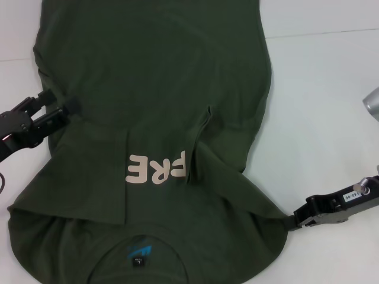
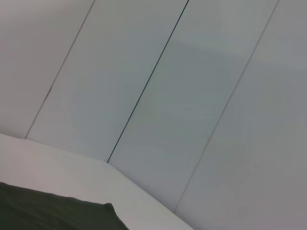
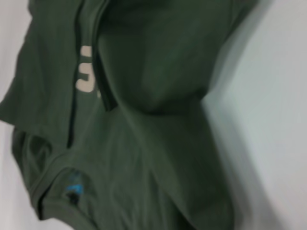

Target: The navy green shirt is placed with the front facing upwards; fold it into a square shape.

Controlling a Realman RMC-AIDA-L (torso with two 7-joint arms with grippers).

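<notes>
The navy green shirt (image 1: pixel 148 89) lies front up on the white table, collar and blue neck label (image 1: pixel 137 253) nearest me, with the pale letters "FRE" (image 1: pixel 157 167) across the chest. My left gripper (image 1: pixel 66 105) is raised above the shirt's left side edge, about mid-length, open and empty. At the shirt's near right shoulder, my right gripper (image 1: pixel 291 220) pinches the cloth, which is drawn to a point toward it. A raised crease (image 1: pixel 202 127) runs down the right half. The right wrist view shows the shirt (image 3: pixel 158 96), its lettering (image 3: pixel 85 69) and the label (image 3: pixel 73 188).
The white table (image 1: pixel 325 118) extends to the right of the shirt and past its left edge. A grey metal part (image 1: pixel 372 102) shows at the right border. The left wrist view shows a pale panelled wall (image 2: pixel 168 96) and a shirt corner (image 2: pixel 57 213).
</notes>
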